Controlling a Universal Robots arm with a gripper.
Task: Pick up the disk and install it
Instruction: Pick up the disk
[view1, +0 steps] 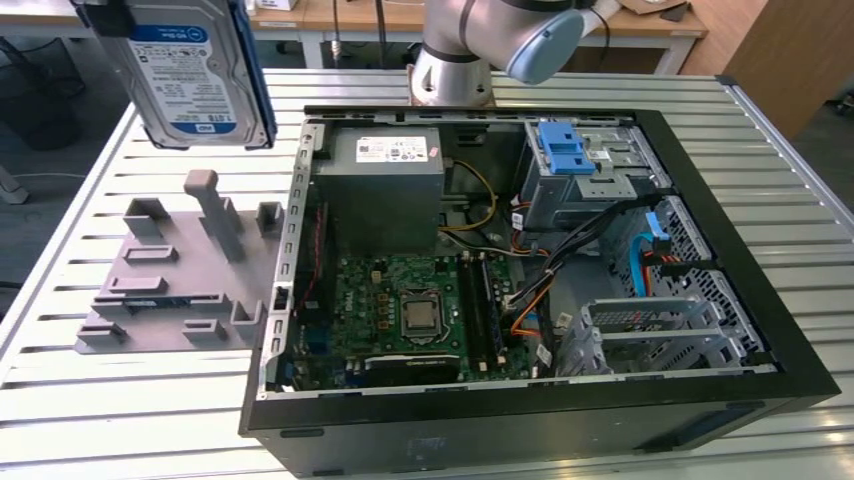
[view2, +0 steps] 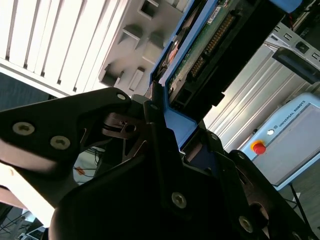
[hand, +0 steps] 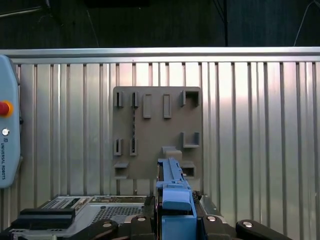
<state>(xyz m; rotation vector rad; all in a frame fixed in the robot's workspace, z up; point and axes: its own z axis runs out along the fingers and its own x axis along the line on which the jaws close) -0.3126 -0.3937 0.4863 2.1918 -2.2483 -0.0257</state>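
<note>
Two black fingers (view2: 156, 135) of the gripper (view2: 181, 131) are clamped on the blue rail of the disk (view1: 187, 75), holding it edge-up in the air. Its white-and-blue printed label faces the exterior view, and its green circuit board shows in the second wrist view. It hangs above the grey stand (view1: 174, 275) on the slatted metal table (view1: 120, 410), at the exterior view's left of the open computer case (view1: 761, 330), where a grey power-supply box (view1: 387, 195) carries a white sticker

Both wrist views over stand (hand: 155, 132) (view2: 127, 32)
</note>
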